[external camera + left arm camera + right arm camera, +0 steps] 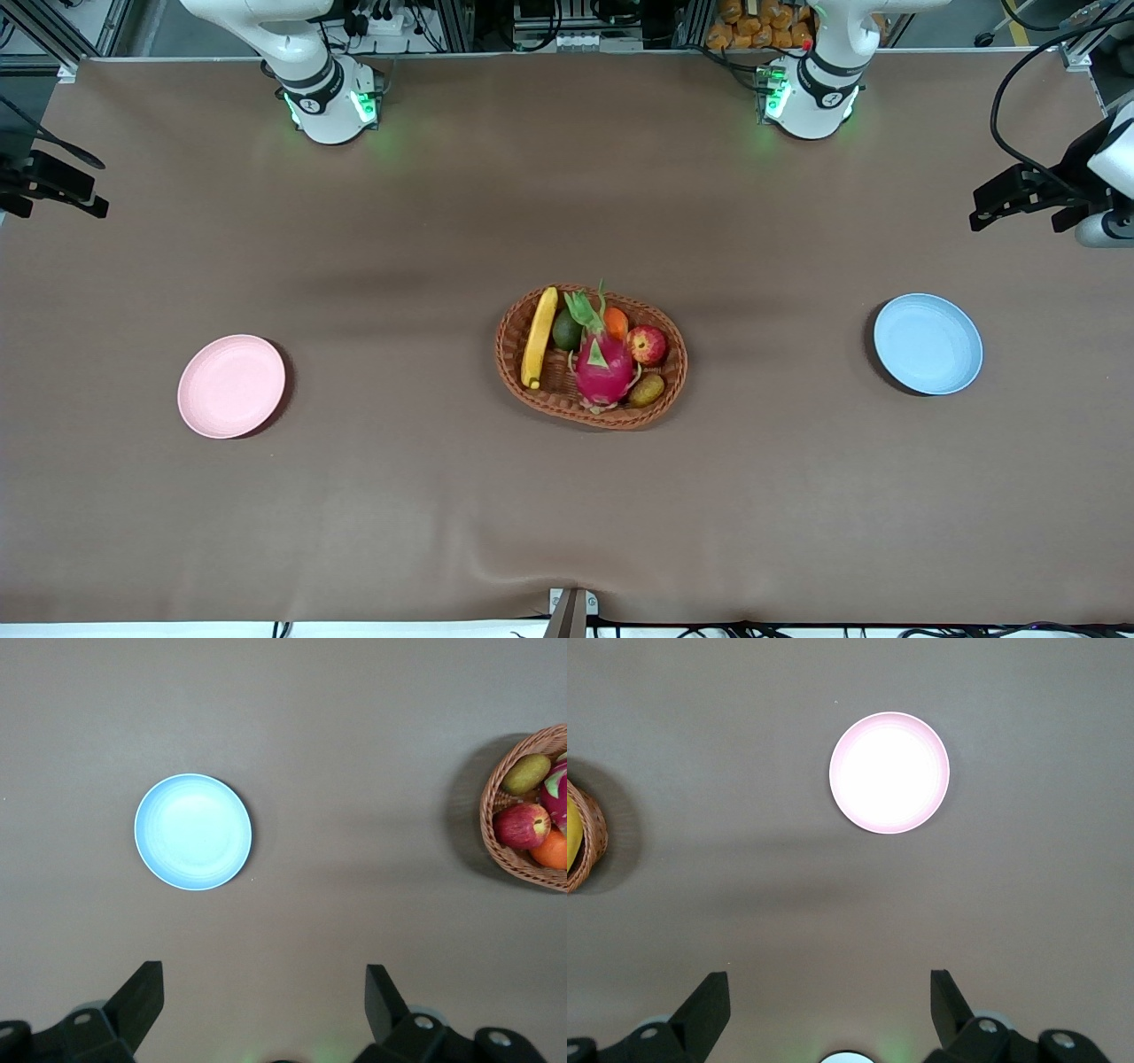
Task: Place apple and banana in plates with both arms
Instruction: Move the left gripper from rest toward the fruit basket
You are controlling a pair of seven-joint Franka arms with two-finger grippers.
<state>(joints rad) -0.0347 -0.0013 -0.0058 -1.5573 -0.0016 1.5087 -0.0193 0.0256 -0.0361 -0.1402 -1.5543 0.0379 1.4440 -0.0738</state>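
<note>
The red apple (pixel 648 345) and the yellow banana (pixel 539 337) lie in the brown wicker basket (pixel 514 368) at the table's middle. The apple also shows in the left wrist view (pixel 522 825), and a strip of the banana in the right wrist view (pixel 571 837). The pale pink plate (pixel 231 386) lies toward the right arm's end, the light blue plate (pixel 928 344) toward the left arm's end; both are bare. My left gripper (pixel 263 967) is open, high over bare cloth by the blue plate (pixel 193 832). My right gripper (pixel 828 974) is open, high over cloth by the pink plate (pixel 889 773).
The basket also holds a pink dragon fruit (pixel 604 365), an orange fruit (pixel 617 322), a dark green fruit (pixel 566 330) and a brownish fruit (pixel 648 389). Brown cloth covers the table. The arm bases (pixel 330 105) (pixel 811 99) stand at the table's edge farthest from the front camera.
</note>
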